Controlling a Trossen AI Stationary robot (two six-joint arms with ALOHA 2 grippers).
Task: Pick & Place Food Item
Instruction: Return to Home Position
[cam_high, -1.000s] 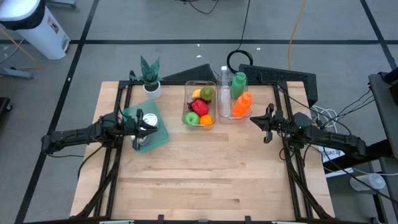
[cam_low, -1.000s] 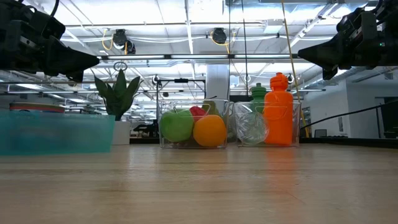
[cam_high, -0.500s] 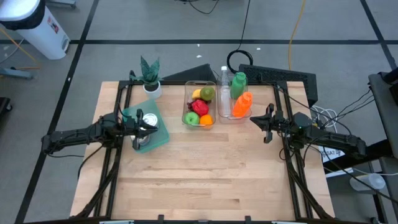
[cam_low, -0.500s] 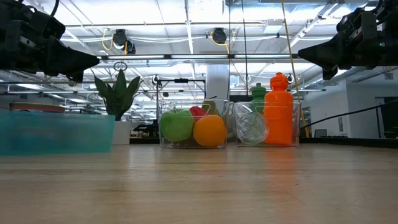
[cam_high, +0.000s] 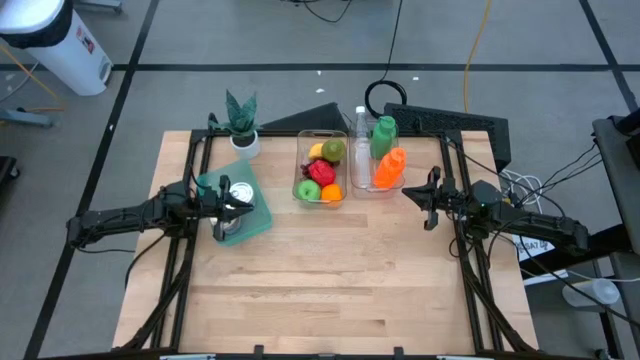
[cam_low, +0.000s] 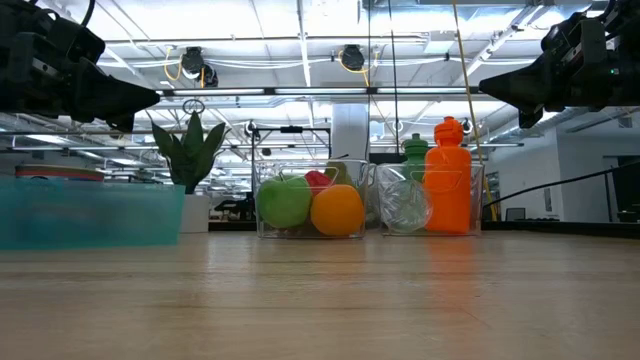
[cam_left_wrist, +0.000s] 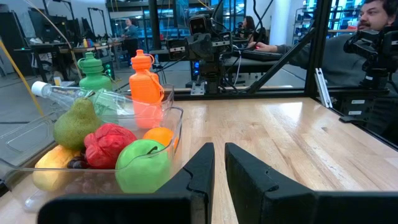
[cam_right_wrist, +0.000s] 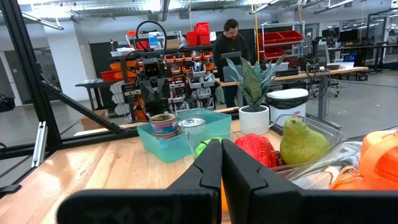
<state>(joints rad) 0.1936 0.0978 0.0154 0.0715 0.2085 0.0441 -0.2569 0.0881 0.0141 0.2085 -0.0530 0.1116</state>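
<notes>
A clear bin (cam_high: 320, 168) at the table's far middle holds a green apple (cam_left_wrist: 142, 165), an orange (cam_left_wrist: 161, 135), a red fruit (cam_left_wrist: 109, 144), a pear (cam_left_wrist: 76, 124) and a yellow fruit (cam_left_wrist: 50, 172). My left gripper (cam_high: 228, 205) hangs shut in the air over a teal bin (cam_high: 255, 215), left of the fruit; in the left wrist view (cam_left_wrist: 219, 168) it points past the fruit bin, across the bare table. My right gripper (cam_high: 410, 194) hangs shut in the air to the right of the bins, also seen in the right wrist view (cam_right_wrist: 221, 163). Both are well above the table in the low view.
A second clear bin (cam_high: 378, 165) beside the fruit holds an orange bottle (cam_low: 448, 175), a green bottle (cam_low: 415, 150) and a clear bottle (cam_left_wrist: 62, 93). The teal bin holds cans (cam_right_wrist: 165, 122). A potted plant (cam_high: 241, 122) stands at the far left. Bare wood (cam_high: 330, 280) fills the near half.
</notes>
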